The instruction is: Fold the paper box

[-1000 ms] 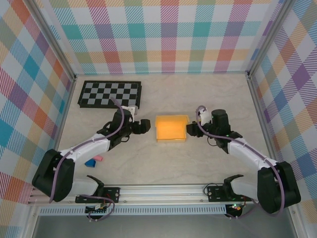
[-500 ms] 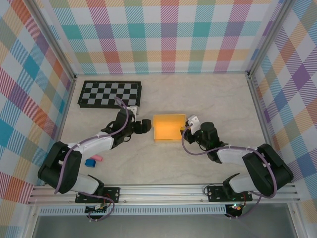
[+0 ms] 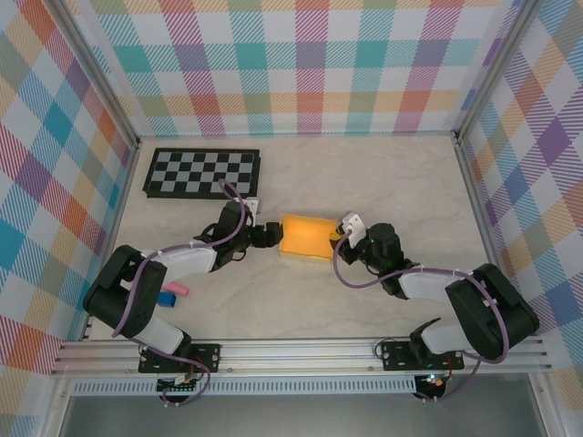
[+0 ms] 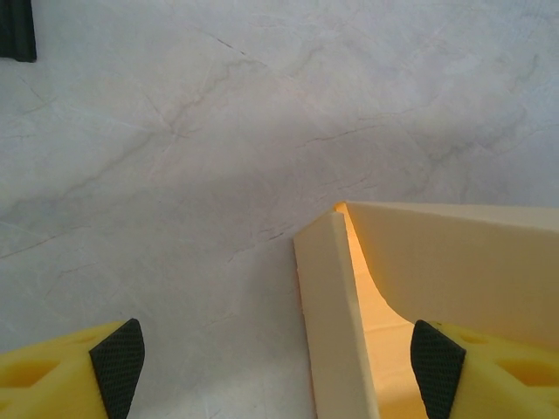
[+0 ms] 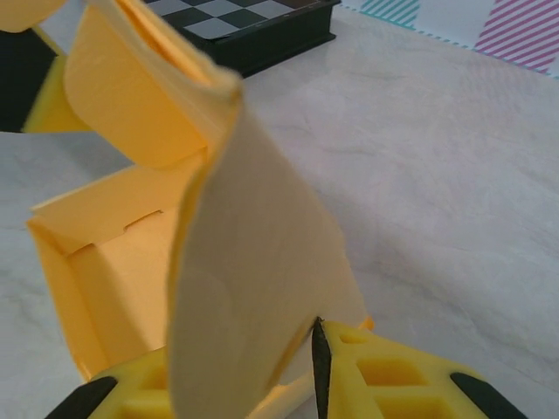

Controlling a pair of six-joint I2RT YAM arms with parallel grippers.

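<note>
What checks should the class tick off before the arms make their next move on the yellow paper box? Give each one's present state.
1. Right hand pinching a panel of the paper box: not yet, card sits between its part-open fingers.
2. Left hand open: ok, jaws wide apart.
3. Box wall between the left hand's fingers: ok, a wall edge lies in the gap.
4. Box closed: not ok, flaps stand up and the inside shows.
5. Checkerboard apart from the box: ok.
6. Box base flat on the table: cannot tell.
</note>
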